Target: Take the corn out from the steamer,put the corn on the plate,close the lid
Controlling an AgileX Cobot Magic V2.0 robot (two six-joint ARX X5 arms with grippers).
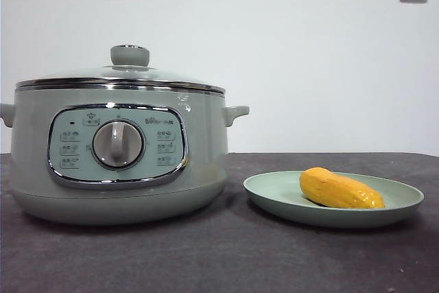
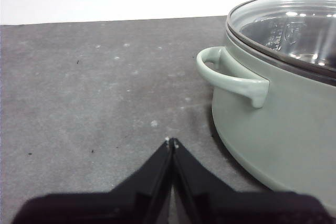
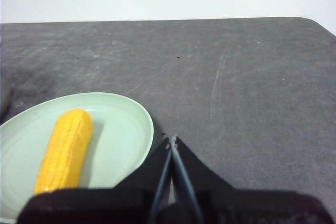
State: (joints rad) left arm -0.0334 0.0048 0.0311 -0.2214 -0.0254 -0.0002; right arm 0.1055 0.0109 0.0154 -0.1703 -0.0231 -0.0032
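**Both our grippers closed and empty**

Our left black two-jawed gripper (image 2: 171, 141) hangs just above the dark grey table (image 2: 94, 93), its jaws pressed together at the tips and gripping nothing. Our right black two-jawed gripper (image 3: 171, 140) sits likewise low over that table, jaws together, empty.

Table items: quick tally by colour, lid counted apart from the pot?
Green: 2, steamer and plate
Glass with green knob: 1, lid, seated on the steamer
Yellow: 1, corn, lying on the plate
Total: 4
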